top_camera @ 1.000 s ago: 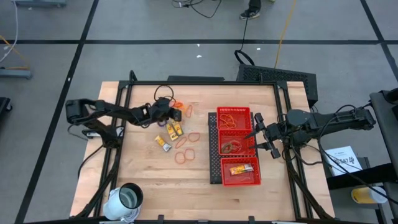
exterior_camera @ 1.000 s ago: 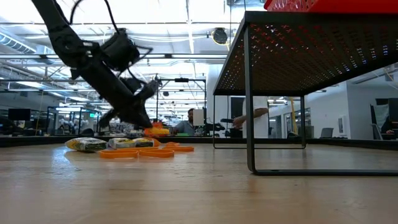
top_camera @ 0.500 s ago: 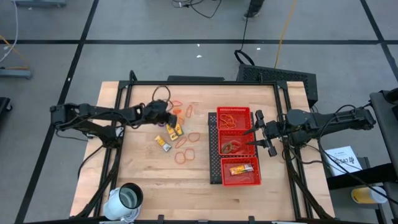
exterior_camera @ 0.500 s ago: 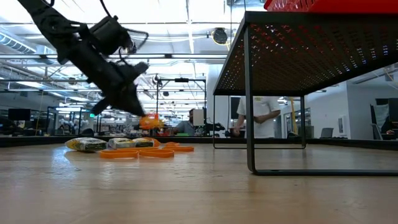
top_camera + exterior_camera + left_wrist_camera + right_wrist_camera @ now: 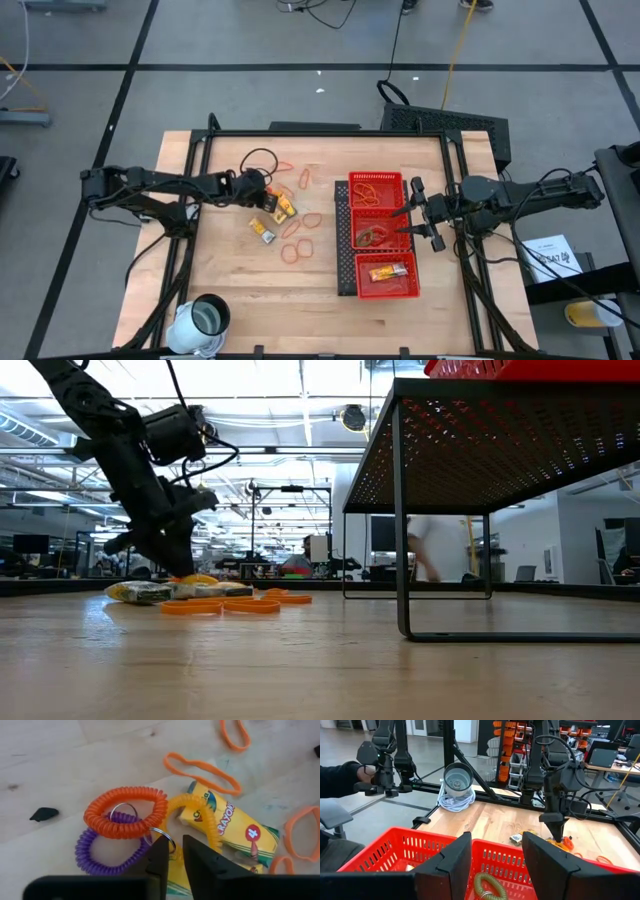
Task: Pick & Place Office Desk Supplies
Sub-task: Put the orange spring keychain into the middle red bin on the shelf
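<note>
Some supplies are already held in the red tray [image 5: 341,240]; many remain mid-table, where the left gripper is opening over a yellow coil [image 5: 197,815].

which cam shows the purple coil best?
Left wrist view: the purple coil lies flat on the table, partly under the orange coil, just ahead of the left end effector. High view shows only a speck beside that end effector; low and right wrist views don't resolve it.
</note>
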